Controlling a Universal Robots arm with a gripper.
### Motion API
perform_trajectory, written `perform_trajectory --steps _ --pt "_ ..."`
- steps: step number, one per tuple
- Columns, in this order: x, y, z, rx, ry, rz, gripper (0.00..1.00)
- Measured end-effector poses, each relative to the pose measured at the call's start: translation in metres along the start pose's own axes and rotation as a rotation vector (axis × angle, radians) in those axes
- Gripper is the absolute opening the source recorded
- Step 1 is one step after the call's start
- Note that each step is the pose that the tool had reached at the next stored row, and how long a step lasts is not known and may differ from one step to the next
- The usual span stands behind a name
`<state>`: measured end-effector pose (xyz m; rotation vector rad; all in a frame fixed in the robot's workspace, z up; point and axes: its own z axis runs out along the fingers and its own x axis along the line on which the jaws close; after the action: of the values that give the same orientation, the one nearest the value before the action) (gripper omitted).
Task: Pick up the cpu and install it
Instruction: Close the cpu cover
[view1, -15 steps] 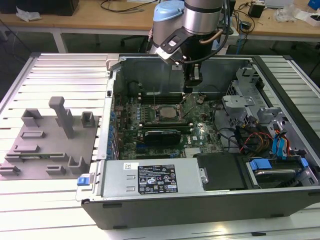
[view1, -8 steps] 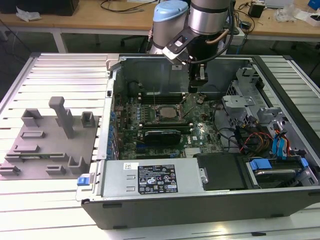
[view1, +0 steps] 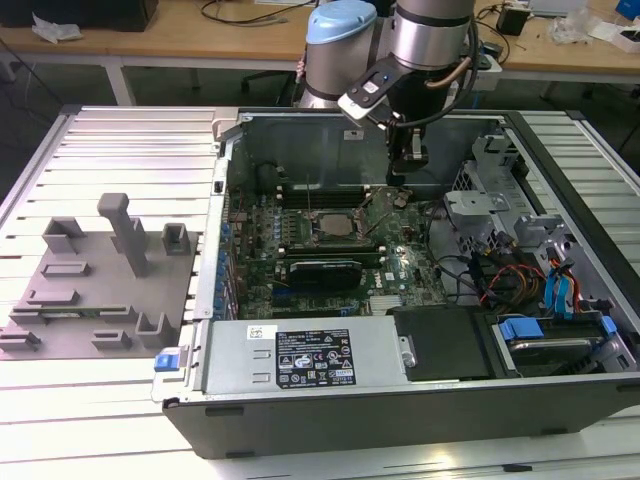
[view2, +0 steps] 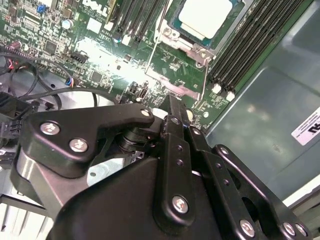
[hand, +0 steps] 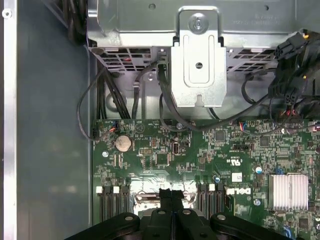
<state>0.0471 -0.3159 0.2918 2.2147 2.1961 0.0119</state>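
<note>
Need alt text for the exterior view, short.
A robot arm's gripper hangs inside an open computer case, above the green motherboard, where the cpu lies in its socket. To the exterior view's left, a grey tray with upright posts sits on the slatted table.

Smooth silvery metal on the cpu (view2: 205, 17), glossy green on the motherboard (hand: 165, 160). Matt black on the end effector (hand: 172, 192), shiny screw heads (view2: 79, 145). Dull grey sheet metal for the case (hand: 50, 125).

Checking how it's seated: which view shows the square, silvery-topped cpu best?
Second wrist view: the square silvery-topped cpu sits large in its socket. The exterior view shows it small, mid-board. In the first wrist view the black claw hides that area.
</note>
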Motion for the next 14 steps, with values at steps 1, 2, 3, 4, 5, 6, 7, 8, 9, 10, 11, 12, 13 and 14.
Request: perform_trajectory --steps 1,2,3,4,5,6,7,8,9,10,11,12,13,14 --pt "0.0 0.0 0.0 0.0 0.0 0.0 0.11" --pt "0.0 0.0 0.0 0.0 0.0 0.0 0.11" --pt "0.0 0.0001 0.0 -0.0001 0.0 0.0 0.11" --pt "-0.0001 0.0003 0.0001 0.0 -0.0001 0.0 0.11" --pt "-0.0001 0.0007 0.0002 0.0 0.0 0.0 0.11" --pt "0.0 0.0018 0.0018 0.0 0.0 0.0 0.11" --pt "0.0001 0.0036 0.0037 0.0 0.0001 0.0 0.11" --pt "0.0001 0.0066 0.0051 0.0 0.0001 0.0 0.11" --pt "0.0001 0.0087 0.0068 0.0001 0.0001 0.0 0.11" --pt "0.0002 0.0098 0.0081 0.0003 0.0001 0.0 0.11" --pt "0.0002 0.0111 0.0096 0.0007 0.0 0.0 0.11" --pt "0.0002 0.0124 0.0112 0.0011 0.0 0.0 0.11" --pt "0.0002 0.0136 0.0129 0.0015 -0.0001 0.0 0.11" --pt "0.0003 0.0165 0.0172 0.0025 -0.0001 0.0 0.11"
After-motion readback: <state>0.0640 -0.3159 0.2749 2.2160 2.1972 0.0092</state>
